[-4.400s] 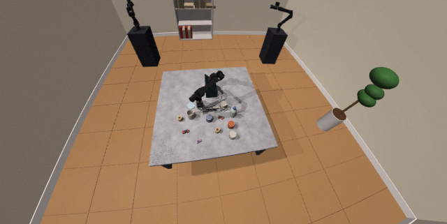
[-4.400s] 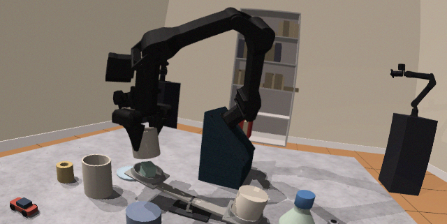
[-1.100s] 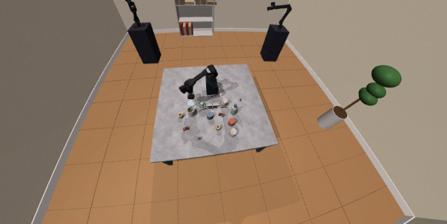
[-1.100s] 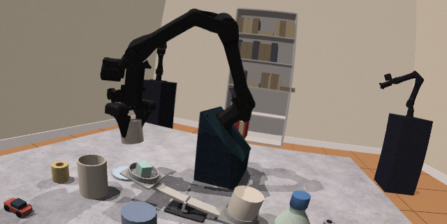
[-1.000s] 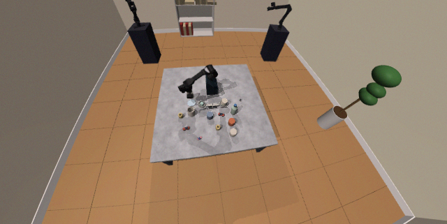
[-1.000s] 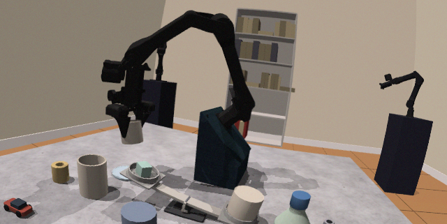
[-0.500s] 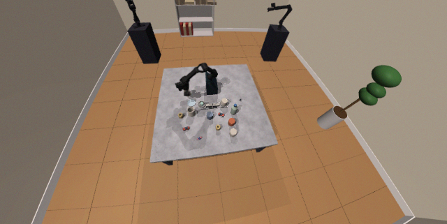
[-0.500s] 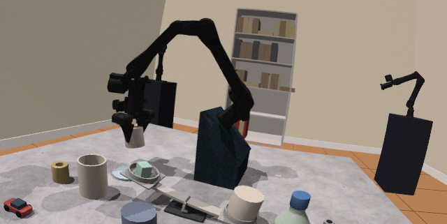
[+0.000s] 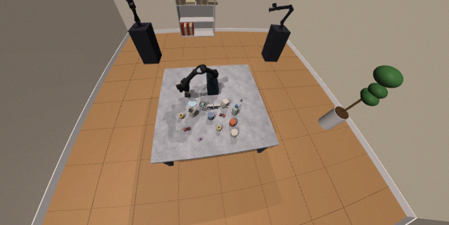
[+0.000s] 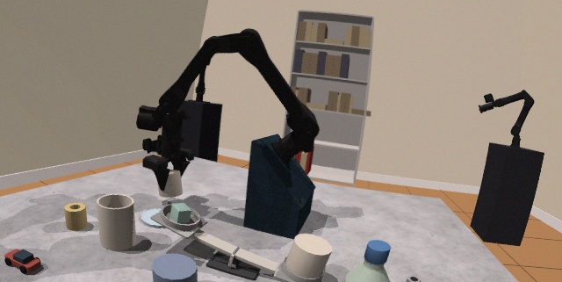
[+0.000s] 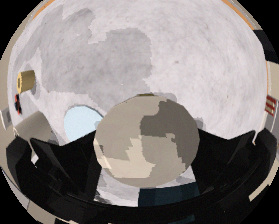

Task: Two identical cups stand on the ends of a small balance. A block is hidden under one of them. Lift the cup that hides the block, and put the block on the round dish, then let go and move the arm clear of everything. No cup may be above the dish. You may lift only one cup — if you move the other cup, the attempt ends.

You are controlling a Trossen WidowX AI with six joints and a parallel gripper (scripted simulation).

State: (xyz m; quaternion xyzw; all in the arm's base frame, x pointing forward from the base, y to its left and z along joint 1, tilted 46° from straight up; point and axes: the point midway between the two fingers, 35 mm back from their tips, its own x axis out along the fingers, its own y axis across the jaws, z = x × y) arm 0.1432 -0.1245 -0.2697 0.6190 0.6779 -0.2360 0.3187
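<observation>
My gripper [image 10: 169, 171] [image 9: 186, 92] is shut on a beige cup [image 10: 172, 186] [image 11: 146, 149]. It holds the cup upside down, low over the table, behind the left end of the balance; I cannot tell whether the cup touches the table. A pale green block [image 10: 180, 213] [image 9: 203, 104] sits uncovered in the ring on the left end of the balance [image 10: 226, 246] [image 9: 212, 106]. The left end is up. The other beige cup [image 10: 309, 256] [image 9: 224, 102] stands on the right end. The round light-blue dish [image 10: 148, 219] [image 9: 191, 103] [image 11: 79, 123] lies flat just left of the block.
An open beige cylinder [image 10: 115, 221], a yellow ring [image 10: 75, 216] [image 11: 26, 82] and a red toy car [image 10: 22, 261] stand to the left. A blue cylinder [image 10: 174, 269] and a blue-capped bottle [image 10: 371, 264] stand in front. The arm's dark blue base [image 10: 277, 190] is behind the balance.
</observation>
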